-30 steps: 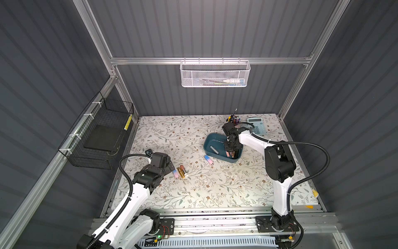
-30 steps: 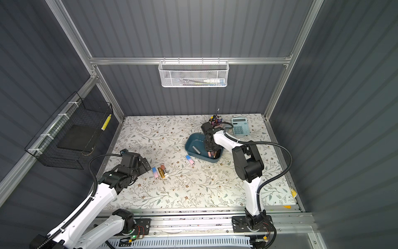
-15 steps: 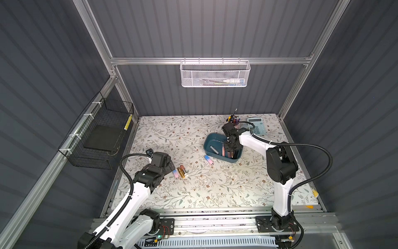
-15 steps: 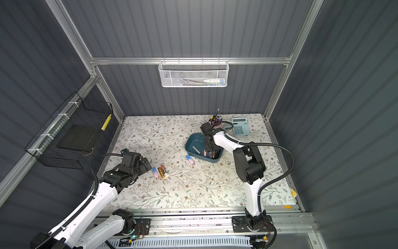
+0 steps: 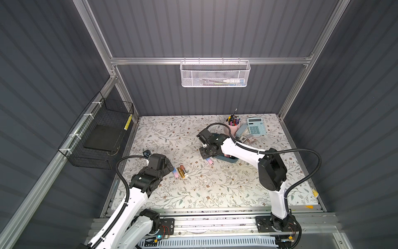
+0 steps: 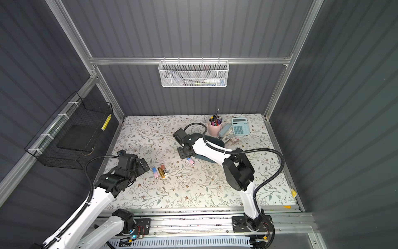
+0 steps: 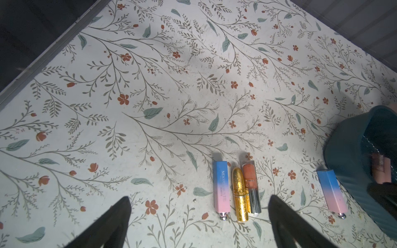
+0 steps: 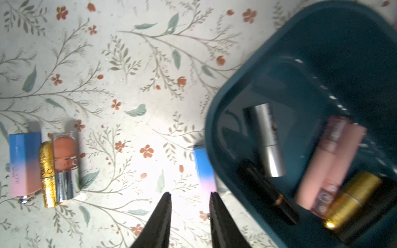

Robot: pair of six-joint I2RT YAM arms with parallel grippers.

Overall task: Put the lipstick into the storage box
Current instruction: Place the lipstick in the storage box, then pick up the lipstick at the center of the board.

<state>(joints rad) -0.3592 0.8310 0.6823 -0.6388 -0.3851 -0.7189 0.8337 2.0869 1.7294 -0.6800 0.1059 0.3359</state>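
The storage box (image 8: 217, 111) is a dark teal tub, mostly hidden under my right arm in both top views (image 5: 230, 159) (image 6: 215, 141). Several lipsticks lie inside it: silver (image 8: 268, 139), pink (image 8: 330, 161), gold (image 8: 352, 197) and black (image 8: 266, 193). A blue-pink lipstick (image 8: 204, 169) (image 5: 210, 161) lies on the table against the box's outer wall. My right gripper (image 8: 190, 195) (image 5: 204, 152) hovers just beside it, jaws slightly apart with nothing between them. Three more lipsticks lie side by side: blue-pink (image 7: 221, 189), gold (image 7: 240, 193), orange (image 7: 250, 182). My left gripper (image 7: 198, 199) (image 5: 169, 166) stands wide open just short of them.
A pink pen cup (image 5: 232, 127), a stapler (image 5: 241, 130) and a calculator (image 5: 255, 126) stand behind the box at the back right. A white mesh basket (image 5: 215, 74) hangs on the back wall. A black wire basket (image 5: 101, 133) hangs on the left wall.
My right gripper has come out of the storage box, leftward and forward to the blue-pink lipstick beside it, and its jaws have parted a little. The left arm has not moved.
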